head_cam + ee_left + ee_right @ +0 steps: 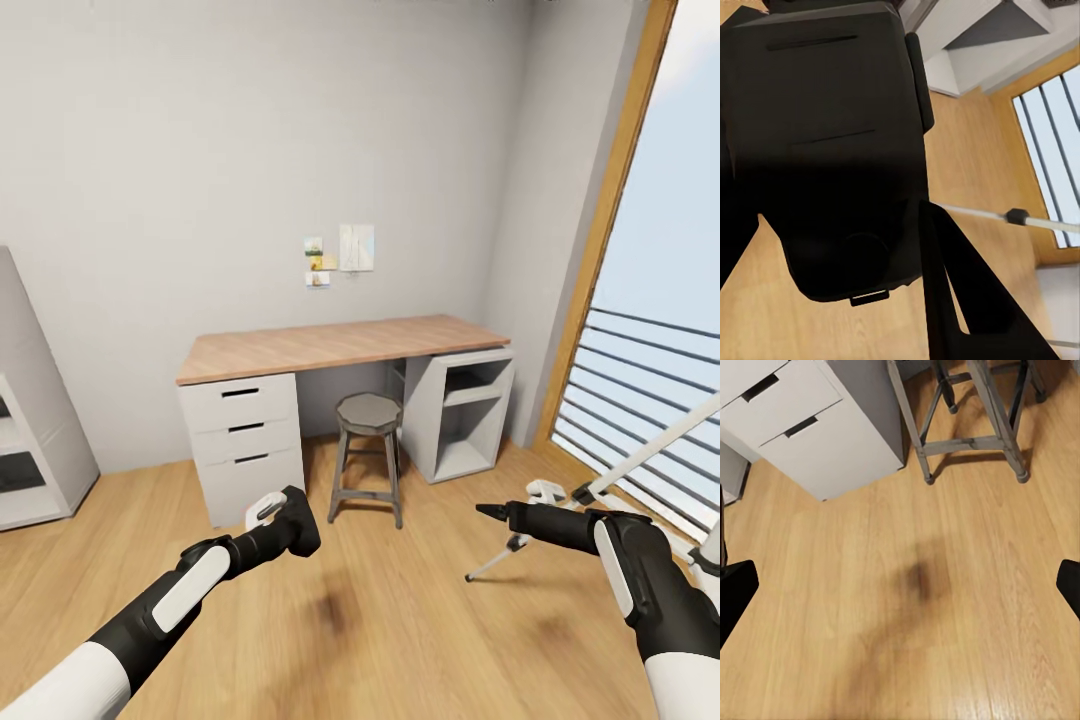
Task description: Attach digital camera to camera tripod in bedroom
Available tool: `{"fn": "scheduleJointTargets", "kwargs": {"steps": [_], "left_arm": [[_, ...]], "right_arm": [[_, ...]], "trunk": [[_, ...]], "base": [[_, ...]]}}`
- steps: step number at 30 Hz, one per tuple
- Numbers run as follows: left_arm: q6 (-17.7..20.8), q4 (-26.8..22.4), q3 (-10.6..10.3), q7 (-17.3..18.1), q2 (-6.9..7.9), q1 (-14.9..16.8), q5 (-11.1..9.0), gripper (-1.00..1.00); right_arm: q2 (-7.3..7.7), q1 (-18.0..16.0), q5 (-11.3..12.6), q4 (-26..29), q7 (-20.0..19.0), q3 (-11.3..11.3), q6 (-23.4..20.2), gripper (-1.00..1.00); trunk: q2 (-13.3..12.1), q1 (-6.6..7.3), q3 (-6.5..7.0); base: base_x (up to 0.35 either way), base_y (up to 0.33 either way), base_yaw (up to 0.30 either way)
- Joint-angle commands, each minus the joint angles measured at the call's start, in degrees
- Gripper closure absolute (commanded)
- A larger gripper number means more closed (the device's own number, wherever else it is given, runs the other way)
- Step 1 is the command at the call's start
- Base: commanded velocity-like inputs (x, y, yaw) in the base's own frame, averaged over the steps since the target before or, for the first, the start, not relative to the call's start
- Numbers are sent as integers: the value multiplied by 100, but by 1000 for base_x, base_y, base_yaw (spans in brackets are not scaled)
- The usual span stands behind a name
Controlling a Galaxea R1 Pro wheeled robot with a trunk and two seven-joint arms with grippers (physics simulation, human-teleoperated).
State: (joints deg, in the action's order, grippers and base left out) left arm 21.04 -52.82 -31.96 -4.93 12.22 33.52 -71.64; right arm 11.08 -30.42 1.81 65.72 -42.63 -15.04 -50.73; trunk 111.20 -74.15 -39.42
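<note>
My left gripper [288,522] is shut on the digital camera [298,530], a black boxy body held low over the wood floor. In the left wrist view the camera [832,150] sits between the dark fingers [964,304]. The camera tripod [645,448] stands at the right by the window; silver-white legs slant across, one black foot [470,577] is on the floor, and its head is out of view. One leg with a black joint [1018,217] shows past the camera. My right gripper [487,512] is open, just left of the tripod legs, its fingertips [736,592] wide apart over bare floor.
A wood-topped desk [340,345] with white drawers [245,440] and an open cabinet [465,410] stands against the back wall. A grey stool [368,412] sits under it. A white shelf unit [30,440] is at the left, the tall window [650,350] at the right.
</note>
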Motion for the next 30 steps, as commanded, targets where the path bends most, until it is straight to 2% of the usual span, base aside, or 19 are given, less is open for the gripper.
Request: {"fn": "scheduleJointTargets", "kwargs": {"steps": [1,7,12,15,30], "left_arm": [[1,-11,-19,-27,6,5,-61,100],[-3,-10,-20,-22,0,5,-65,100],[-3,-9,-21,-18,-1,5,-69,100],[-3,-9,-21,-17,-1,5,-66,100],[-3,-2,-21,-29,-2,5,-67,100]], "right_arm": [[-1,-2,18,3,-8,-8,-43,-100],[-6,-2,21,-34,-8,-3,-43,-100],[-9,-7,5,-97,-1,295,-25,-100],[-9,-8,-3,-101,0,352,-15,-100],[-9,-8,-4,-109,26,387,1,-100]], "trunk": [[-38,23,12],[-279,155,120],[-480,265,210],[-600,331,263],[-1202,660,533]], "base": [[0,0,0],[0,0,0],[0,0,0],[0,0,0],[0,0,0]]}}
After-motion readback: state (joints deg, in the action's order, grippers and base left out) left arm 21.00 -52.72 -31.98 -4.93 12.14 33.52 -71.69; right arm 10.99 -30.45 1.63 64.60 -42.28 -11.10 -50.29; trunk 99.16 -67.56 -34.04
